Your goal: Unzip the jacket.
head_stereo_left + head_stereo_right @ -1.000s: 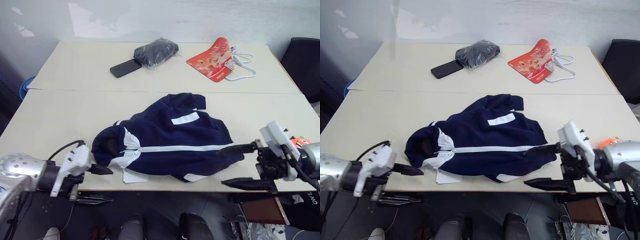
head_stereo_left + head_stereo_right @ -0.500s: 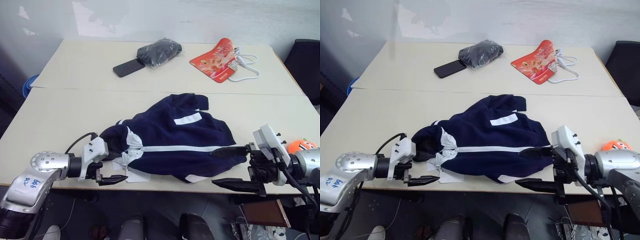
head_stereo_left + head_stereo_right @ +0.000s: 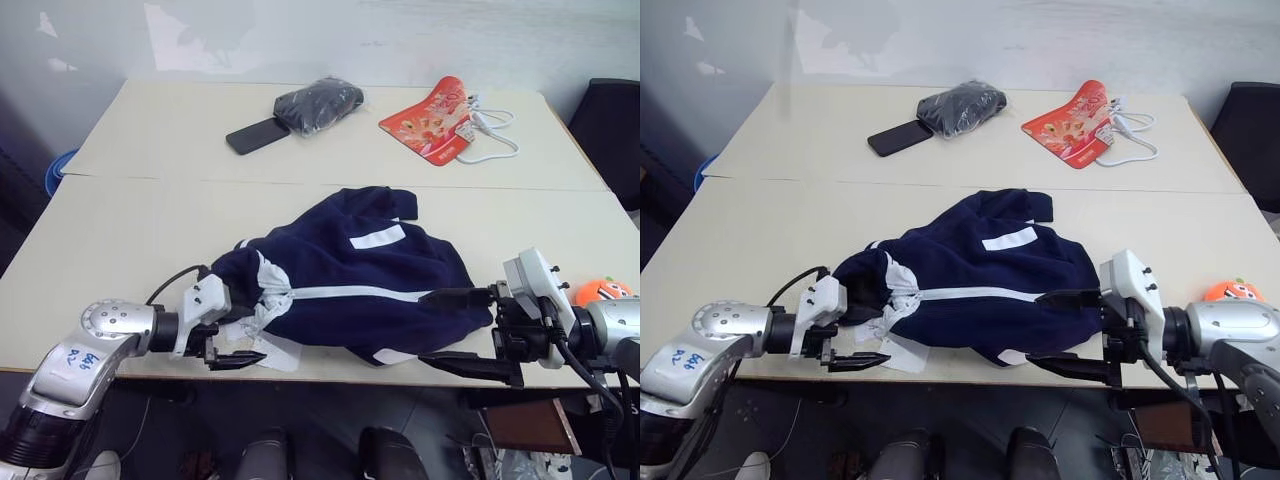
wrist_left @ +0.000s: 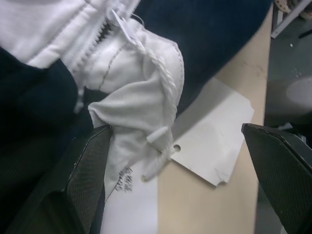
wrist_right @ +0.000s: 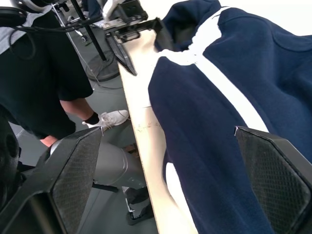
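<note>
The jacket (image 3: pixel 350 285) lies zipper-line running 9 to 3 o'clock — collar at the spread, empty left gripper (image 3: pixel 232 345); right gripper (image 3: pixel 455 330), likewise released, flanks the hem

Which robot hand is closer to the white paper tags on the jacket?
Left. The left gripper is open right at the white paper tags by the collar. The right gripper is open at the jacket's far, bottom end.

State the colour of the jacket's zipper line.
White, on the navy jacket; clearest in the left eye view.
</note>
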Available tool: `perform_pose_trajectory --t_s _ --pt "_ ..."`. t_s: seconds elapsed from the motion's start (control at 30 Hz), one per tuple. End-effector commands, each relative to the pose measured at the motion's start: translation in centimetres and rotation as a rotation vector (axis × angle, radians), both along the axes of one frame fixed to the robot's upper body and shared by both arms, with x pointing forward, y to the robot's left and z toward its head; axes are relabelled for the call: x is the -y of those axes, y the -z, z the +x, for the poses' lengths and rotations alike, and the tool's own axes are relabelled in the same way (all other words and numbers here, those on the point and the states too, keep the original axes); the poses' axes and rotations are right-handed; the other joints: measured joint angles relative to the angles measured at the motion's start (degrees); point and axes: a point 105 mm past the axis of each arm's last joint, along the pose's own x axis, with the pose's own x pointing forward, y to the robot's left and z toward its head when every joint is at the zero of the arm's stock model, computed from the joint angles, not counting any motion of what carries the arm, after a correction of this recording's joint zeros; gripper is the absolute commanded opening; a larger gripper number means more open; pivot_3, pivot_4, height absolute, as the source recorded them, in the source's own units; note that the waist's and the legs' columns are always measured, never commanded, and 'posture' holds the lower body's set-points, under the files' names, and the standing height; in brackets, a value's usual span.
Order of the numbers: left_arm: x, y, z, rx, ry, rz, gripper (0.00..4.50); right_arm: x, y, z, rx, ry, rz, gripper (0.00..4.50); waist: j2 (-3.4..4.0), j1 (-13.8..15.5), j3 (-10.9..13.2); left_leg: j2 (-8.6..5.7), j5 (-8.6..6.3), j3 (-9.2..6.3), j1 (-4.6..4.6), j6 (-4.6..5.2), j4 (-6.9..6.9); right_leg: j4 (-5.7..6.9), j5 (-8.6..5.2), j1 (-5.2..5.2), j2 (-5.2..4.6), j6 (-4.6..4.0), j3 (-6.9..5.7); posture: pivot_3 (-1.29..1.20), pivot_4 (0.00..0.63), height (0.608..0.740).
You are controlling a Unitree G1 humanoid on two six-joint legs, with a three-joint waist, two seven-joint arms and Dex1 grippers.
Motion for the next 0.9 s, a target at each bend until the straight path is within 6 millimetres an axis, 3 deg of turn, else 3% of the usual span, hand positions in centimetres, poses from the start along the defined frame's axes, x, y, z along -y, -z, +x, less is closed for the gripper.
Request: perform_pose_trajectory --t_s 0.03,0.17,0.5,0.7,0.9 --pt "-0.2 -0.3 -1.0 0.003 0.026 0.026 4.48 -0.4 -0.2 -0.2 0.033 -0.017 0.009 4.5 0.0 -0.04 0.0 0.0 0.0 0.0 0.0 0.0 0.0 0.0 0.0 0.0 0.0 0.0 0.0 0.0 0.15 0.74" --pt "0.2 0.1 -1.3 0.013 0.04 0.038 4.48 -0.6 -0.1 -0.2 0.037 -0.015 0.012 4.5 0.0 0.0 0.0 0.0 -0.01 0.0 0.0 0.0 0.0 -0.01 0.0 0.0 0.0 0.0 0.0 0.0 0.15 0.74" --pt "1.7 0.7 1.2 0.063 0.0 0.011 4.48 -0.6 -0.2 0.4 0.055 -0.007 0.013 4.5 0.0 0.11 0.0 -0.01 -0.02 -0.01 0.0 0.03 0.03 0.0 0.0 0.03 0.0 0.0 -0.01 0.0 0.15 0.74" --pt "2.2 0.8 1.5 0.065 0.004 -0.005 4.48 -0.8 -0.1 0.3 0.058 -0.001 0.015 4.5 0.0 0.12 0.0 -0.02 -0.03 -0.02 0.0 0.03 0.05 0.0 0.0 0.04 -0.01 0.0 -0.02 0.0 0.15 0.74" --pt "1.8 0.3 0.6 0.013 0.017 -0.029 2.64 -0.7 -0.1 0.3 0.06 0.01 0.014 4.5 0.0 0.0 0.0 -0.01 -0.03 -0.02 0.0 0.03 0.05 0.0 0.0 0.04 -0.01 0.0 -0.02 0.0 0.15 0.74"
